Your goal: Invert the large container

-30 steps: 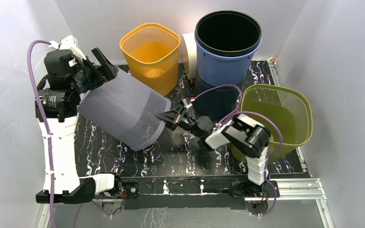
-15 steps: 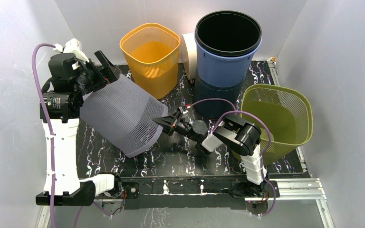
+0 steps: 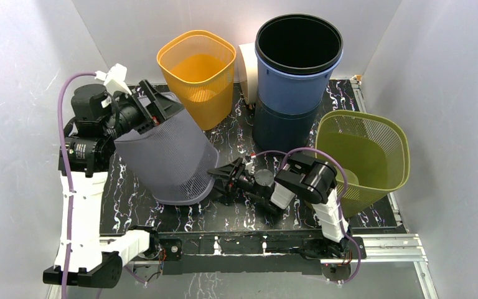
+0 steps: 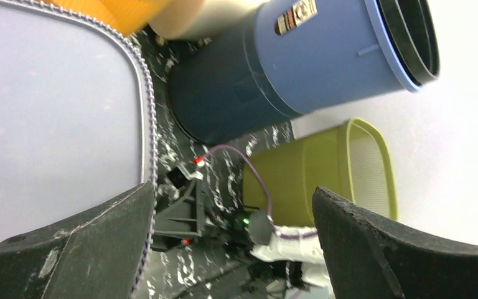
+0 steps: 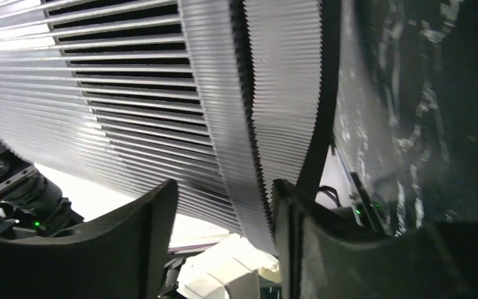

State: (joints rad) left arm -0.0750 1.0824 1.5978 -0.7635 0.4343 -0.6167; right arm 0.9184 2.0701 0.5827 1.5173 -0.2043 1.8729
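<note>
The large container, a grey slatted basket [image 3: 168, 159], stands tilted on the black marbled table [image 3: 236, 212], mouth down and closed base up to the far left. My left gripper [image 3: 155, 107] is open at that base. In the left wrist view the grey base [image 4: 50, 106] fills the left side, its edge passing the left finger, and the left gripper [image 4: 231, 190] holds nothing. My right gripper [image 3: 221, 177] is low at the basket's right rim. In the right wrist view the right gripper [image 5: 225, 187] straddles the basket's rim wall [image 5: 267, 124]; there is a gap at the left finger [image 5: 137, 237], so it is open.
An orange basket [image 3: 196, 68] stands at the back, right beside the grey one. A tall blue bin [image 3: 295, 68] sits on a darker one at the back centre, with a cream object [image 3: 246, 62] behind. An olive-green basket [image 3: 364, 156] stands right of my right arm. White walls close in on both sides.
The grey basket has swung further mouth-down toward the table. My left gripper followed its base to the right. My right gripper dropped toward the table and its jaws parted.
</note>
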